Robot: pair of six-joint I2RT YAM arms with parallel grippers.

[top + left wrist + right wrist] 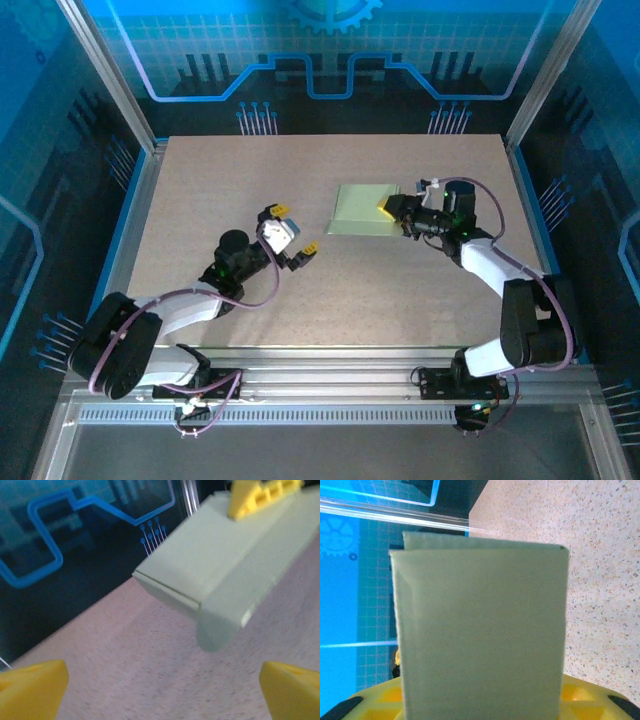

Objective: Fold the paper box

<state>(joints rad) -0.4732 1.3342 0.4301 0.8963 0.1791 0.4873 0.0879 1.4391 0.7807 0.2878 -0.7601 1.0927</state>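
The paper box (360,208) is a pale green, slim folded box held up above the table right of centre. My right gripper (392,210) is shut on its right end. In the right wrist view the paper box (480,630) stands between the yellow fingers (600,700) and hides the gap. My left gripper (295,229) hangs open to the left of the box, a short way off, with nothing in it. Seen from the left wrist, the paper box (215,565) lies ahead with a rounded flap hanging down, beyond my open left gripper (162,682), and a yellow right finger (260,495) presses its far end.
The speckled beige table (250,180) is framed by aluminium rails and blue printed walls (320,50). Bare tabletop stretches to the left and in front of the box.
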